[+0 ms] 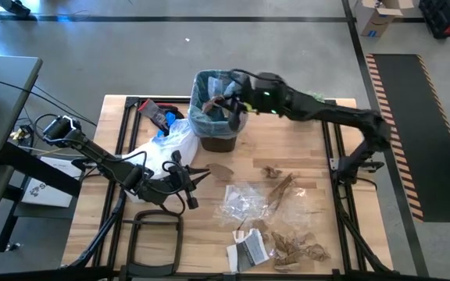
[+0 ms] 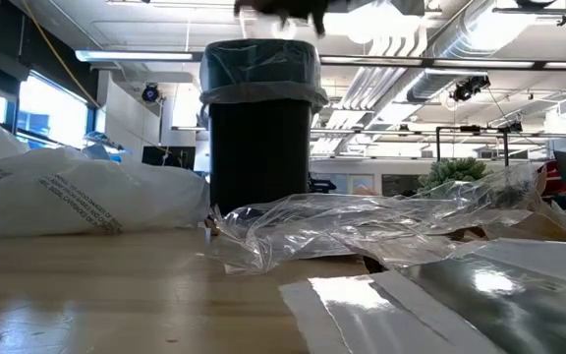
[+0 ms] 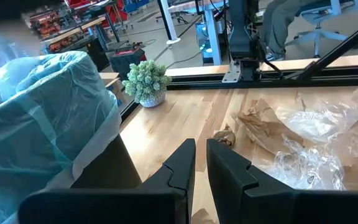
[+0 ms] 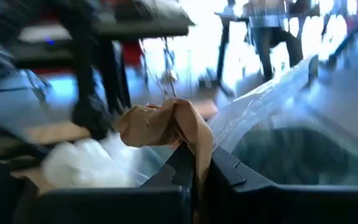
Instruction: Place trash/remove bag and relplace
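Observation:
The black bin [image 1: 216, 117] stands on the table, lined with the light-blue bag [image 1: 206, 92], whose edge is folded over the rim [image 2: 261, 71]. My right gripper [image 1: 234, 103] hovers over the bin's mouth, shut on a crumpled brown paper scrap [image 4: 166, 124]. More trash lies on the table: brown scraps [image 1: 297, 247], clear wrappers [image 1: 250, 201] and a black-and-white packet [image 1: 248, 250]. My left gripper [image 1: 197, 176] waits, shut, well above the table between the bin and the litter. My right gripper pinches the brown paper scrap between its two fingers at a fold on the scrap's edge [image 4: 201, 163]. The fingers point slanting down from the table's right side. The scrap is lifted clear above the bin's opening, its crumpled bulk bunched beyond the fingertips.
A whiter plastic bag [image 1: 167, 144] lies left of the bin. A small green plant [image 3: 145, 81] stands on the table's far side. A flat brown piece [image 1: 222, 169] lies near the left gripper. Black frame rails run along the table's edges [image 1: 123, 140].

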Action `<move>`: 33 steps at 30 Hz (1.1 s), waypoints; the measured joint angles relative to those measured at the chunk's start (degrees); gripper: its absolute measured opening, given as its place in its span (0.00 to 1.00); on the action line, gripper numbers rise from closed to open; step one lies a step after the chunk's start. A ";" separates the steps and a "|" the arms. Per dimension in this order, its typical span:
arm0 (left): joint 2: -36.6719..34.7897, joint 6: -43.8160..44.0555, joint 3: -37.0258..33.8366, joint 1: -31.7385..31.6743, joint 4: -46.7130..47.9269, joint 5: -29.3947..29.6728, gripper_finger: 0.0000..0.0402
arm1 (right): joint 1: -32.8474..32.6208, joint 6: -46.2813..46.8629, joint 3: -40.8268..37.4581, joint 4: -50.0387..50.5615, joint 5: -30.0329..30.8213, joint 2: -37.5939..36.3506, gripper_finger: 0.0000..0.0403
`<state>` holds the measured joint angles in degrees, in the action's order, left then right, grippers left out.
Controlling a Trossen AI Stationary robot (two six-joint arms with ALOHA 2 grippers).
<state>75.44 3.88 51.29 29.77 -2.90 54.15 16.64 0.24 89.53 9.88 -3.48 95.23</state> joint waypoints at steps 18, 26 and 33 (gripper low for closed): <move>0.00 0.52 0.00 -0.01 0.00 -0.02 0.06 | 5.21 0.92 0.07 6.49 -3.74 3.74 0.40; 0.00 0.50 0.00 0.01 0.01 -0.02 0.06 | 4.98 1.15 0.07 5.74 -0.22 -0.93 0.67; 0.00 0.48 0.00 0.01 0.07 0.00 0.06 | 0.51 -5.94 0.07 11.63 -4.62 -11.83 0.66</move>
<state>75.44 4.36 51.29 29.78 -2.83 54.15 17.15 -5.70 89.60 21.51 -8.10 83.40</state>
